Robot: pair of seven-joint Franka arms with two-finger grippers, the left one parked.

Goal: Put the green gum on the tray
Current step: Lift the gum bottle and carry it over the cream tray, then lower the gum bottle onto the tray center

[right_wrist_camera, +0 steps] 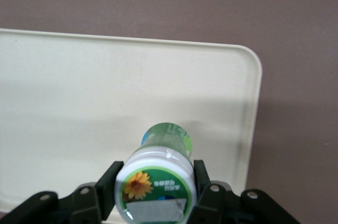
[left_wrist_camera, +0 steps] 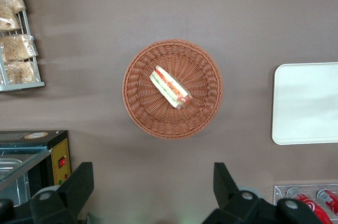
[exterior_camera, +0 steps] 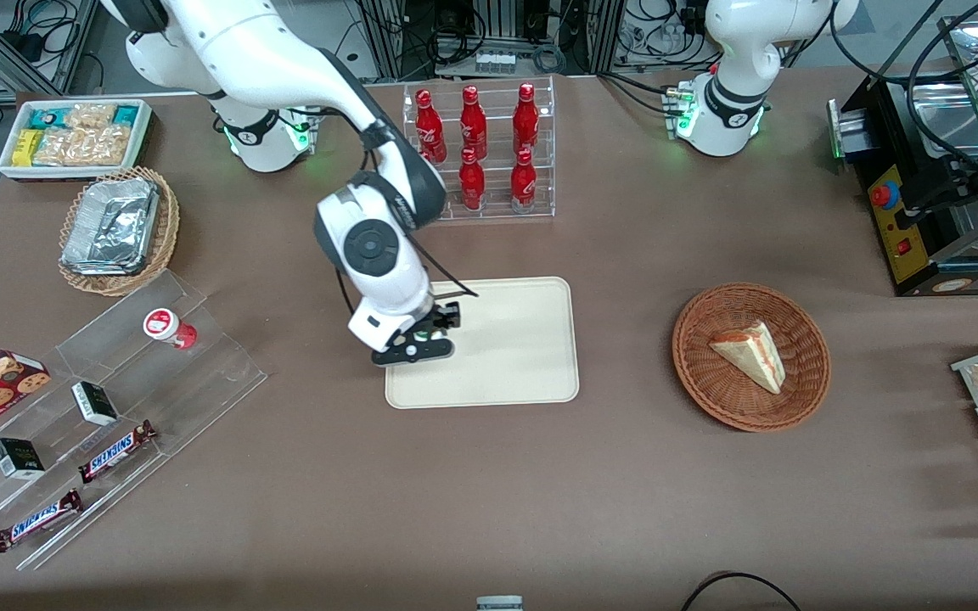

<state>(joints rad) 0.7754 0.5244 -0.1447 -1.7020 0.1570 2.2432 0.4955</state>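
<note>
The gripper (right_wrist_camera: 156, 195) was clamped on the gum (right_wrist_camera: 158, 174), hanging over the tray (right_wrist_camera: 63, 92). Next, I think, it needed to lower and let go.

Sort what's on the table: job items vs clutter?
Job items: green gum, clamped in the gripper over the tray.

Clutter: red gum canister on the clear stepped stand with Snickers bars; cola bottles; wicker basket holding a sandwich; foil trays.
</note>
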